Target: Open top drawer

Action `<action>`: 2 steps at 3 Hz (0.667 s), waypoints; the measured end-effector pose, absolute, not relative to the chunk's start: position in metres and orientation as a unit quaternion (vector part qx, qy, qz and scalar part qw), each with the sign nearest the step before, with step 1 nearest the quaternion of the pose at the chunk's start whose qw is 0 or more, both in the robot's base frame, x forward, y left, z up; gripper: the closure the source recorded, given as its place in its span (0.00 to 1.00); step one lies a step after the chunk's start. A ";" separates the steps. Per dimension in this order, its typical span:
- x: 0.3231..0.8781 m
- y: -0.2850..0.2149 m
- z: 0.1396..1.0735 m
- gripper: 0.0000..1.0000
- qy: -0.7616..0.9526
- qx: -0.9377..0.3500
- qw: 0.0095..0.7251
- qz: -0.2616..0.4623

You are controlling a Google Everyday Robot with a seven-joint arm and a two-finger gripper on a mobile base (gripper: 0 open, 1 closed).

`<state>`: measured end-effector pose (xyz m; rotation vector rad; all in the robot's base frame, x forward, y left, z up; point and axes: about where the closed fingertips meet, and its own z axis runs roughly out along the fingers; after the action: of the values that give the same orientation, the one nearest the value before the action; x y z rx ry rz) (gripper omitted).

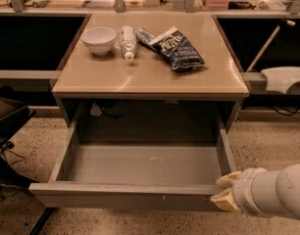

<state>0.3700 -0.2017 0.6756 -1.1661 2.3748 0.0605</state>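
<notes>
The top drawer (140,165) is a wide grey handleless drawer under the beige tabletop. It stands pulled far out toward the camera, with its plain grey inside bare and a few pale scratches right of centre. Its front panel (120,196) runs along the bottom of the view. My gripper (223,191), on a thick white arm coming in from the lower right, sits at the right end of that front panel. Its pale fingers (227,180) lie against the panel's top edge and face.
On the tabletop (150,75) stand a white bowl (98,39), a lying white bottle (127,42) and a dark blue snack bag (177,50). A dark chair (8,126) is at the left. A white object (285,77) rests on the right ledge. Speckled floor surrounds the table.
</notes>
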 end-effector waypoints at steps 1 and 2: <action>0.370 -0.199 0.676 1.00 0.870 -0.427 0.245 0.022; 0.370 -0.199 0.676 0.81 0.870 -0.427 0.245 0.022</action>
<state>0.3698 -0.1991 0.6755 -1.1661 2.3748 0.0606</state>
